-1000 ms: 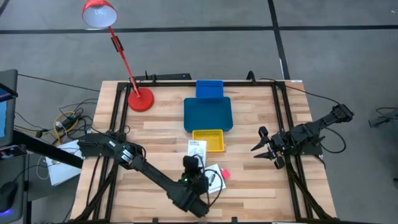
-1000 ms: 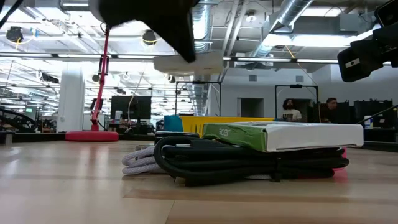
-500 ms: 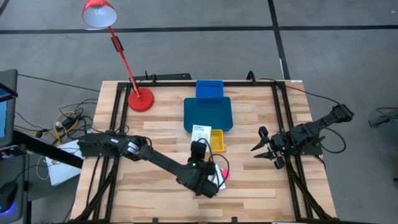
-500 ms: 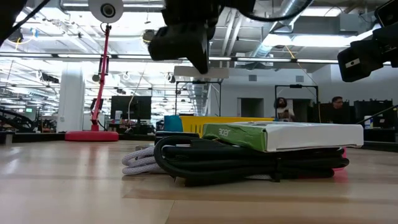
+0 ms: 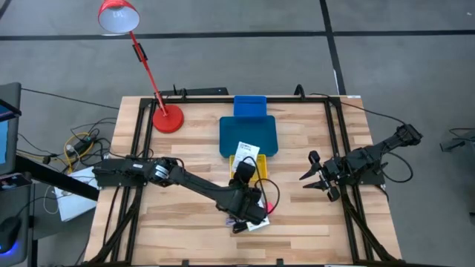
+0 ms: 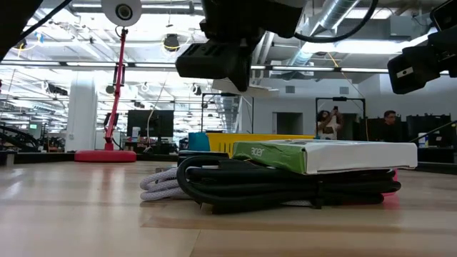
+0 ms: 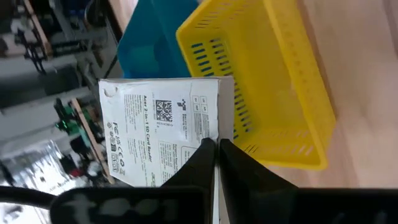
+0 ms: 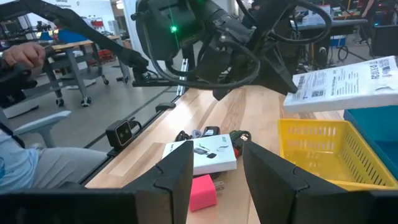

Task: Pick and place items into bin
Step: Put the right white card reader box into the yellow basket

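1. A light wooden slatted bench with a black metal frame carries everything.
2. A red desk lamp stands with its round base near the bench's far left corner.
3. Loose cables lie on the grey floor just beside the bench.
4. Two people stand in the room well beyond the bench.

low view: card hidden by left claw | pink-red piece mostly hidden behind cable
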`<state>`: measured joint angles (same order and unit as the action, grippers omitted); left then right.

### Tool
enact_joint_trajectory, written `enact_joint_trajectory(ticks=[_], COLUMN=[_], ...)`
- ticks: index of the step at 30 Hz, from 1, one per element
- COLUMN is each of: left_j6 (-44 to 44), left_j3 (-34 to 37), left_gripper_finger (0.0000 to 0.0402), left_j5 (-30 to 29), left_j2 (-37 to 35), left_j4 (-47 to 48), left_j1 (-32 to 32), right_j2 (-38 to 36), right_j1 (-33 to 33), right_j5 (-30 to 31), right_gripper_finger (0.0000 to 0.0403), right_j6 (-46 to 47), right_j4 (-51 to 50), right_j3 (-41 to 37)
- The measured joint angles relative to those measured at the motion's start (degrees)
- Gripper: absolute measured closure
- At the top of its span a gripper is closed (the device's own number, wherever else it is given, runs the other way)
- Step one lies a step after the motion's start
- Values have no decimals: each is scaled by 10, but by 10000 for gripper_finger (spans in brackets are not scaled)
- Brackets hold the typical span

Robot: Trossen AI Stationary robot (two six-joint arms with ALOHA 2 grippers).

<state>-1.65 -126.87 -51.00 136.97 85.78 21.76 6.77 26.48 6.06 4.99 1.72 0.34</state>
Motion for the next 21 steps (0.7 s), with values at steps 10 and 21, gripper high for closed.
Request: enact_joint_trajectory(ticks=[10, 21], left_j6=[-170, -336], left_j3=[5, 35], left_gripper_finger=[401, 401], left_j5=[-19, -73], left_j2=[0, -1], left_j4=[5, 24], left_j1=[6, -5], right_j2=[0, 0], right_j1=[0, 0], right_j5=[0, 0], right_gripper_finger=[268, 269], right_j6=[0, 0], right_j4=[0, 0], right_j3=[0, 0])
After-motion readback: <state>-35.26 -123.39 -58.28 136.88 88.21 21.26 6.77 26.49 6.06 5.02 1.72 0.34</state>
